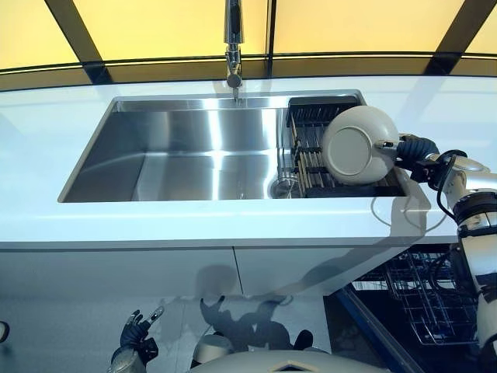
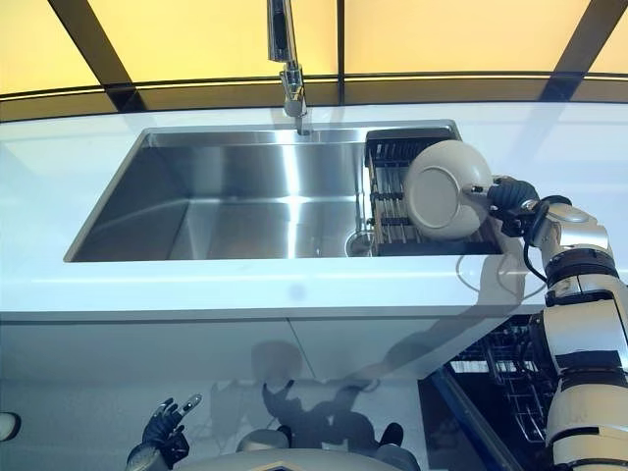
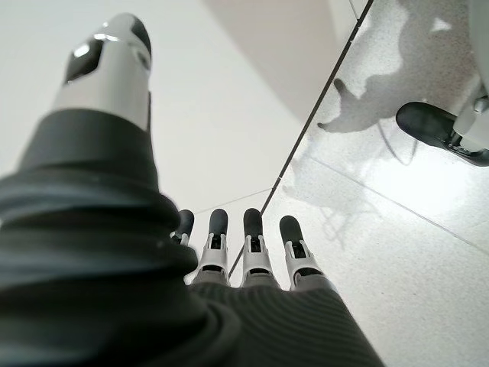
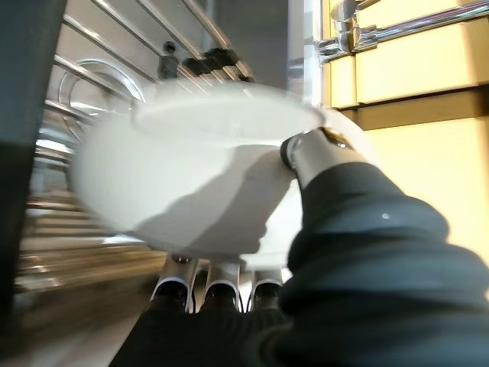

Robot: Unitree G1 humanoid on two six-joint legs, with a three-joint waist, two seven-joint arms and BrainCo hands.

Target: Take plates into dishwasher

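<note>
Right hand (image 1: 415, 149) grips a cream dish (image 1: 359, 145) by its rim, thumb over the edge and fingers (image 4: 221, 287) curled under it, per the right wrist view. The dish is tilted on edge, underside facing the camera, above the black drying rack (image 1: 311, 148) at the right end of the steel sink (image 1: 178, 155). Faucet (image 1: 234, 47) stands behind the sink. Dishwasher basket (image 1: 423, 299) shows open below the white counter (image 1: 233, 225), lower right. Left hand (image 1: 138, 336) hangs low by the floor, fingers (image 3: 254, 237) straight, holding nothing.
</note>
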